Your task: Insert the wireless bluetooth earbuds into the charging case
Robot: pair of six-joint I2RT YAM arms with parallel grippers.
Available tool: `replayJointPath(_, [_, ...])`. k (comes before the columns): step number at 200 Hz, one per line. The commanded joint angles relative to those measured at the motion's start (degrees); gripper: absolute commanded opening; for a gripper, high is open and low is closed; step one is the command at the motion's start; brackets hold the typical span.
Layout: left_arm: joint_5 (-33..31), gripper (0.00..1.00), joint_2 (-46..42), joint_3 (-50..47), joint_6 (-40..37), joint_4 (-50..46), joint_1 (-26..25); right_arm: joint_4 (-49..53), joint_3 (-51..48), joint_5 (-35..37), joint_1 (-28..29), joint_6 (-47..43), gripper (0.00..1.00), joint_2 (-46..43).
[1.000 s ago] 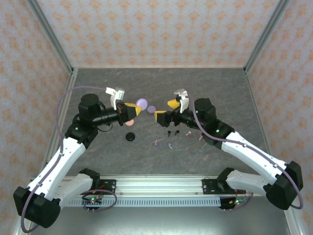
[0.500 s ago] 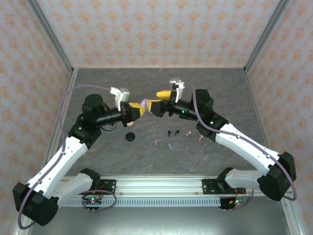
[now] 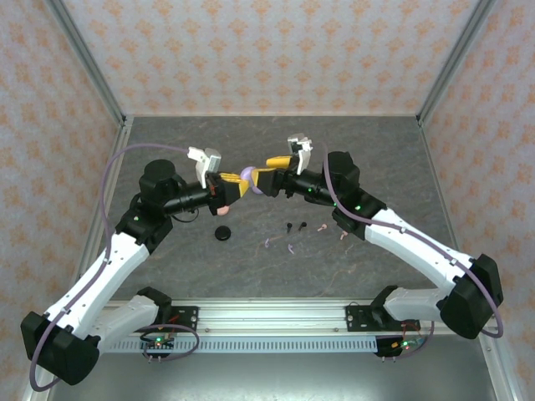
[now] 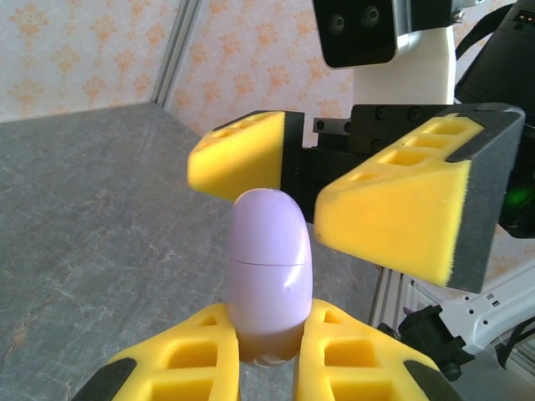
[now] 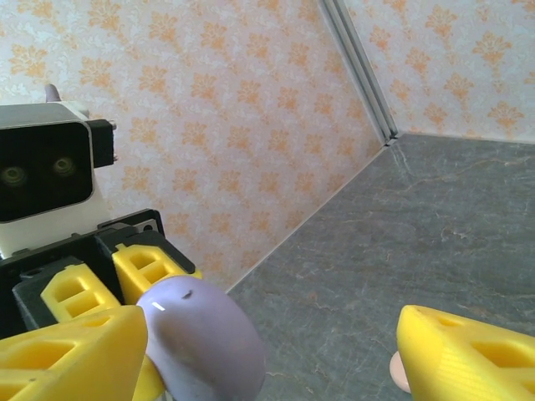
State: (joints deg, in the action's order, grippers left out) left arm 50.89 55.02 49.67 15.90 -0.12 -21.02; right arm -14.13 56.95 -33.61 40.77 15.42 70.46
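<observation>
both arms meet mid-air over the table (image 3: 376, 159). my left gripper (image 3: 238, 189) is clamped on the lilac charging case (image 4: 269, 267), holding it upright. the right gripper (image 3: 269, 172) straddles its top, fingers wide. the earbuds (image 3: 290, 226) lie on the table below, well apart. my worry is an off-centre squeeze twisting the case loose. compared with a second ago, the right has swung in and narrowed.
</observation>
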Motion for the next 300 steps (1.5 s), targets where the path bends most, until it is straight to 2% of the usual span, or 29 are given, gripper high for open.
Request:
replayJointPath(1, [-0.27,0.01,-0.18,1.91,-1.6,1.9,-0.47,-0.14,-0.07,1.32,-0.73,-0.08,0.76,0.49])
replayJointPath(116, [-0.22,0.01,-0.35,2.52,-1.9,1.19,-0.97,3.6,4.21,0.56,-2.43,1.04,0.73,5.03])
replayJointPath(163, [-0.87,0.01,-0.62,2.96,-3.15,-1.42,-0.99,6.63,3.85,1.85,-3.87,1.2,0.74,1.38])
replayJointPath(179, [-1.12,0.01,-0.87,3.1,-3.72,-2.94,-1.0,11.98,4.58,4.2,-4.51,0.38,0.74,-0.69])
replayJointPath(208, [-1.72,0.01,-1.91,2.8,-5.24,-6.23,-0.99,27.52,6.74,10.52,-4.56,-2.78,0.74,-2.3])
replayJointPath(236, [-2.16,0.01,-3.05,1.65,-5.72,-8.62,-1.04,39.93,7.24,15.66,-4.51,-3.43,0.69,-4.1])
replayJointPath(271, [-2.68,0.01,-4.88,-0.55,-5.27,-9.81,-1.04,49.59,5.66,18.04,-3.78,-0.63,0.59,0.07])
replayJointPath(300, [-3.41,0.01,-6.82,-2.19,-5.01,-11.07,-0.99,55.58,6.17,20.67,-0.28,1.06,0.58,6.96])
